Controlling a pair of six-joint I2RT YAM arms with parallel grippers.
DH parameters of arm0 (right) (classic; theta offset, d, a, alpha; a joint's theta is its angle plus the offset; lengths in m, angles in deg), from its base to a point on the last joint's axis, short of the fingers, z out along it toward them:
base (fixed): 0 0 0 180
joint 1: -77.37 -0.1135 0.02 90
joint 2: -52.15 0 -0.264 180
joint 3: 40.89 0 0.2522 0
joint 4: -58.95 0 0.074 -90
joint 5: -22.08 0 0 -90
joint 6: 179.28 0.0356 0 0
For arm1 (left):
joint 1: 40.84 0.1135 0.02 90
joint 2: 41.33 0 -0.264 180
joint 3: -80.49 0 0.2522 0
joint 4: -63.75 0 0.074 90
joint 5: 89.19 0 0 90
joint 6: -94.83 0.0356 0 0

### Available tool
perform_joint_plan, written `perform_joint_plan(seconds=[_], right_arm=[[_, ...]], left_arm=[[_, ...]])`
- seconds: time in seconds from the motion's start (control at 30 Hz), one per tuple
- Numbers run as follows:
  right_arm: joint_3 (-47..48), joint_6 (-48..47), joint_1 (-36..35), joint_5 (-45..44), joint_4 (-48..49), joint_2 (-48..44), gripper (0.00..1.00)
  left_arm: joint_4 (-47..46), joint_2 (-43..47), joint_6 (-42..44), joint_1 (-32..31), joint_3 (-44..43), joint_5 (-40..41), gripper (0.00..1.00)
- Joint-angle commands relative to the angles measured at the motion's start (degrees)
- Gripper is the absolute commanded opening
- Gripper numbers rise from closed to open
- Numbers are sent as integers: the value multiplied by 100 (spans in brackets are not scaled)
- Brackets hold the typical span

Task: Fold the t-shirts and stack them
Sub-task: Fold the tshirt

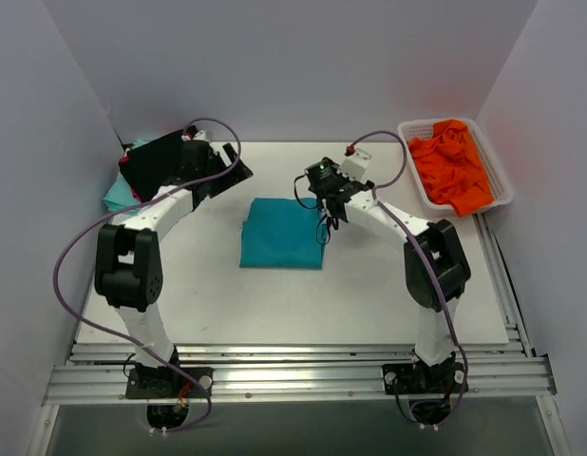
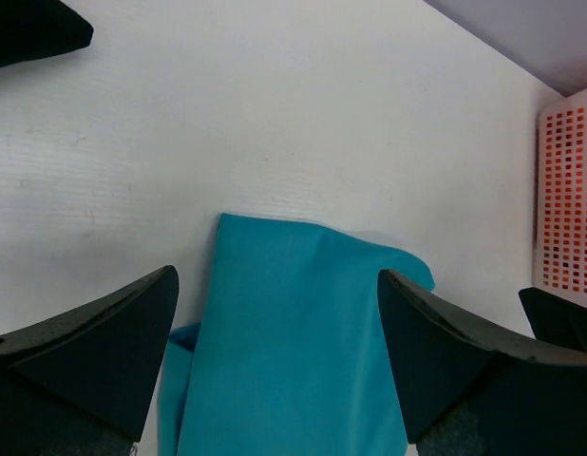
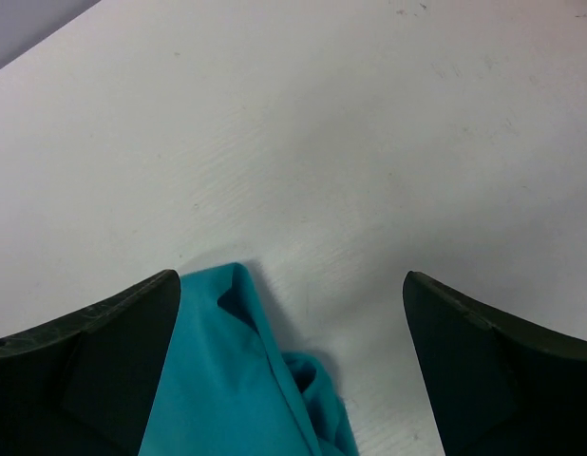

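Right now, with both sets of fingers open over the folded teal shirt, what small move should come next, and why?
Probably bring both grippers to the folded shirt's sides. The left gripper and right gripper stand open and hold nothing, and the folded teal t-shirt lies flat mid-table. A black t-shirt over a teal one waits far left as the stack; orange t-shirts remain in the white basket.

Folded shirt [image 1: 282,233] flat at desk [image 1: 274,304] ctr, btwn both arms; shirt stack [image 1: 142,171] at far-L corner, partly under L arm; basket [image 1: 498,171] far-R w/ shirts [image 1: 452,163] in it; R hand [image 1: 329,228] over folded shirt's R edge.
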Motion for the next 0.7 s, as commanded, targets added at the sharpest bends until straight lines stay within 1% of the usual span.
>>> perform_joint_plan(seconds=[0.0, 0.03, 0.07, 0.17, 0.2, 0.27, 0.3, 0.33, 0.37, 0.43, 0.47, 0.63, 0.67], right_arm=[[-715, -2, -75, -277, 19, -1084, 100], [-996, 16, -84, -120, 159, -1251, 100], [-1573, 25, -84, -5, 509, -1584, 100], [-2297, 86, -128, 364, 959, -1937, 100], [-2630, 121, -145, 444, 1143, -2069, 100], [-2922, 122, -250, 610, 1372, -2202, 100], [-3176, 122, -295, 672, 1434, -2228, 100], [-3292, 156, -330, 716, 1496, -2263, 100], [-3406, 183, -408, 760, 1618, -2333, 100], [-3669, 218, -497, 770, 1725, -2404, 100], [-3714, 218, -532, 770, 1769, -2448, 100], [-3785, 157, -602, 673, 1646, -2624, 100], [-3794, 122, -603, 655, 1594, -2702, 100]], left_arm=[[79, 1202, 378, 91, 485, -125, 94], [105, 1343, 387, 65, 678, -20, 94], [62, 1640, 396, 56, 1132, 16, 94], [-70, 2142, 379, 21, 1811, 341, 94], [-131, 2214, 326, 12, 2231, 359, 94], [-420, 2381, 221, 4, 2620, 341, 94], [-570, 2390, 203, -5, 2996, 272, 94], [-876, 2390, 194, 3, 3165, 184, 94], [-1253, 2321, 203, 3, 3315, 26, 94], [-1633, 2145, 185, 3, 3631, -264, 94], [-1992, 1892, 203, 12, 3702, -544, 94], [-2995, 1082, 36, 21, 4037, -924, 94], [-3267, 811, -25, 38, 4046, -1116, 94]])
